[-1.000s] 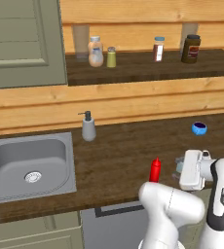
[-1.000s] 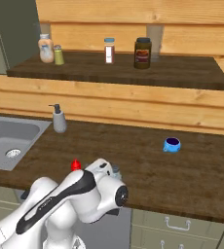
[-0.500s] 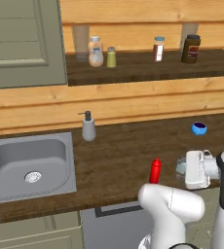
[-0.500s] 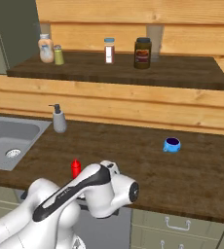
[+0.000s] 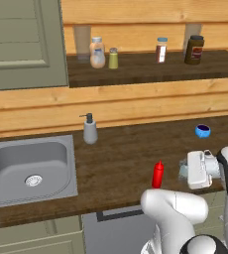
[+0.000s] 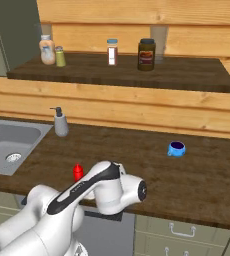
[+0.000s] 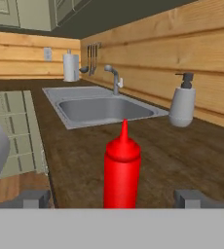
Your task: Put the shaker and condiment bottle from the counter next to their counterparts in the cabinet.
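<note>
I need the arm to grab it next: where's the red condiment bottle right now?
The condiment bottle stands upright on the counter near its front edge, right of the sink, directly ahead between the open gripper's fingertips.

A rendered home kitchen before me: a dark wooden counter (image 5: 126, 158) with an inset steel sink (image 5: 29, 168) at lower left, soap dispenser (image 5: 89, 129) beside it, plank walls, and a wall cabinet (image 5: 136, 67) shelving jars above.

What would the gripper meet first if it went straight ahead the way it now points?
The condiment bottle. In the hand view it stands upright on the counter, centred between the fingertips of the open gripper, with nothing nearer; the gap is hard to judge.
</note>
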Controlling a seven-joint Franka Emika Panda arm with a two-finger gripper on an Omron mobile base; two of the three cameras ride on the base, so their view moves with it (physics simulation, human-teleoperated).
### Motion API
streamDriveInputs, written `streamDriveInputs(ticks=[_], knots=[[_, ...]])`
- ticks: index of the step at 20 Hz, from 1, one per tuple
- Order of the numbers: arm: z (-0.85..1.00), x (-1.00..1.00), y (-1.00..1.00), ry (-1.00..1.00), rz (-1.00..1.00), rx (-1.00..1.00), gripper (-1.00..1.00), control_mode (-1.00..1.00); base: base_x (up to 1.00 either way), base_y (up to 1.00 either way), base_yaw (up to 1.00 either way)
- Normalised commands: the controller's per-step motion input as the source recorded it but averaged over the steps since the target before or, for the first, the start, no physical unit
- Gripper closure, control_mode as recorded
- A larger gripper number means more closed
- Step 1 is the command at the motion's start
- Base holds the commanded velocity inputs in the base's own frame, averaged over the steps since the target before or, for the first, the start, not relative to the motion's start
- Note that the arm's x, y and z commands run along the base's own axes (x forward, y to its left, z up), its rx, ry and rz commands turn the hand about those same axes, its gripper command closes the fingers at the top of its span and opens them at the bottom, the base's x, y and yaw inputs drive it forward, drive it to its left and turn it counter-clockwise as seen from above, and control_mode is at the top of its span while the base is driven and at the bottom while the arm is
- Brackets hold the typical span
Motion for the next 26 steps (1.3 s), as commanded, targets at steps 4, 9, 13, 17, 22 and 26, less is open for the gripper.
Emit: streamDriveInputs(ticks=[4, 9, 13, 17, 22, 26], knots=[[-0.03, 0.18, 0.0, 0.0, 0.0, -0.01, -1.0, -1.0, 0.0, 0.0, 0.0], [0.0, -0.02, 0.15, 0.0, 0.0, 0.0, -1.0, -1.0, 0.0, 0.0, 0.0], [-0.02, -0.09, 0.41, 0.0, 0.0, 0.0, -1.0, -1.0, 0.0, 0.0, 0.0], [-0.12, 0.0, 0.39, 0.0, 0.0, 0.0, -1.0, -1.0, 0.0, 0.0, 0.0], [-0.26, 0.17, -0.1, 0.01, 0.0, 0.0, -1.0, -1.0, 0.0, 0.0, 0.0], [-0.18, 0.03, -0.01, 0.0, 0.0, 0.0, -1.0, -1.0, 0.0, 0.0, 0.0]])
